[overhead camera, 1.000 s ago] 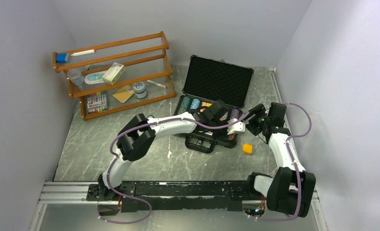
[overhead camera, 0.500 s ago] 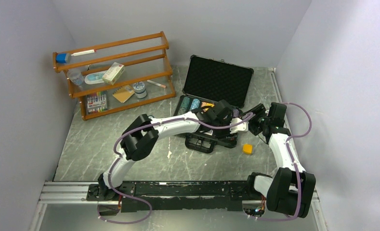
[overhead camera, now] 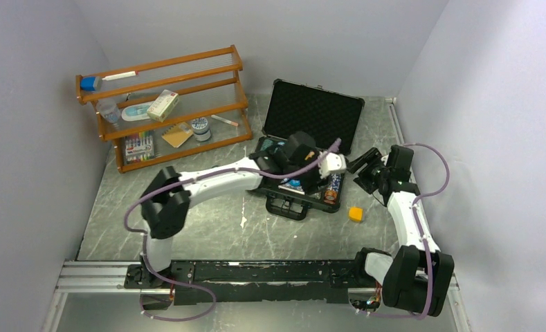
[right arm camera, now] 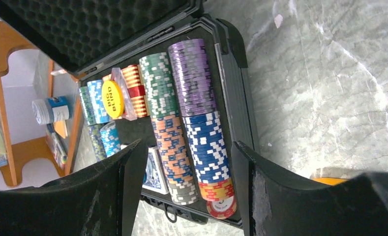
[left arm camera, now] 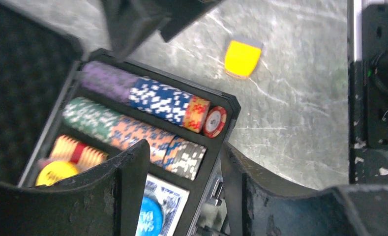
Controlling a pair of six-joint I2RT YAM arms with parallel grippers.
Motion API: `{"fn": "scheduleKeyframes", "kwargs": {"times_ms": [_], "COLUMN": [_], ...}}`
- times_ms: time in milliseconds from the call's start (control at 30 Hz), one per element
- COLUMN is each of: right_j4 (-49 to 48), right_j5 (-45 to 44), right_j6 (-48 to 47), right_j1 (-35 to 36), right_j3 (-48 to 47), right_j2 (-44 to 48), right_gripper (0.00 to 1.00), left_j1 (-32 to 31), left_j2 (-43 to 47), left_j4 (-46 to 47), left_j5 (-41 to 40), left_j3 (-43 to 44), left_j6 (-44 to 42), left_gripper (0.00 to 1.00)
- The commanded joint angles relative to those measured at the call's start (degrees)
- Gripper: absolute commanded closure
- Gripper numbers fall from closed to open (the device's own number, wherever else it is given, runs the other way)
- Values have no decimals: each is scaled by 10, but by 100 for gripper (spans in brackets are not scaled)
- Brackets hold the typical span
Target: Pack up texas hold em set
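Hovering with its fingers spread and nothing between them, the left gripper [left arm camera: 183, 147] hangs over the near end of the case [overhead camera: 315, 117], just above the rows of poker chips [left arm camera: 147, 103]. Below it, a blue-backed card deck [left arm camera: 164, 189] lies in the tray with a round blue token [left arm camera: 150, 216] on top. One red-and-white chip [left arm camera: 215, 121] stands at the end of the blue-and-white row.

The right gripper [right arm camera: 189, 146] is likewise released and empty. It is poised off the right side of the case and looks along the chip rows, which run purple, blue, green and orange. A yellow button [right arm camera: 112, 98] marked BIG BLIND stands on edge beside the red-and-yellow chips.

The case sits open toward the back of the marbled table [overhead camera: 117, 207]. Its foam-lined lid [overhead camera: 325, 104] is raised upright and its handle [overhead camera: 287, 205] faces the arms. An orange cube [overhead camera: 355, 214] lies on the table just right of the case's near corner. A wooden rack [overhead camera: 166, 104] stands close to the case at the left rear.
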State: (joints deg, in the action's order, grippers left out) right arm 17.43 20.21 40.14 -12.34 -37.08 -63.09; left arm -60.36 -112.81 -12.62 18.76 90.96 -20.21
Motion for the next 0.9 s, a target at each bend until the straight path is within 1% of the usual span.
{"fn": "scheduleKeyframes", "kwargs": {"times_ms": [0, 100, 133, 167, 300, 400, 567, 633, 767, 867], "right_j4": [20, 25, 24, 27, 35, 29, 40, 56, 89, 106], "right_j5": [13, 11, 9, 0, -101, -150, -220, -252, -315, -338], "right_j6": [-48, -62, -64, -65, -48, -33, -35, -44, -72, -93], "right_j1": [-5, 16, 33, 54, 202, 300, 445, 495, 580, 625], "right_j3": [-32, -44, -49, -56, -91, -124, -197, -249, -354, -427], "right_j2": [28, 35, 34, 32, 12, -19, -108, -157, -271, -352], "right_gripper": [33, 33, 32, 32, 32, 32, 30, 30, 27, 22], "left_j1": [32, 52, 59, 65, 82, 84, 85, 85, 86, 86], "left_j2": [92, 159, 181, 205, 298, 364, 473, 531, 615, 667], "left_j4": [105, 153, 167, 178, 163, 124, 30, 2, -60, -100], "left_j5": [-34, -85, -111, -155, -302, -403, -492, -512, -539, -569], "left_j3": [-68, -137, -168, -188, -228, -240, -242, -249, -258, -261], "left_j6": [102, 167, 185, 202, 236, 251, 270, 285, 308, 308], "left_gripper": [40, 40, 39, 39, 35, 31, 30, 29, 28, 27]}}
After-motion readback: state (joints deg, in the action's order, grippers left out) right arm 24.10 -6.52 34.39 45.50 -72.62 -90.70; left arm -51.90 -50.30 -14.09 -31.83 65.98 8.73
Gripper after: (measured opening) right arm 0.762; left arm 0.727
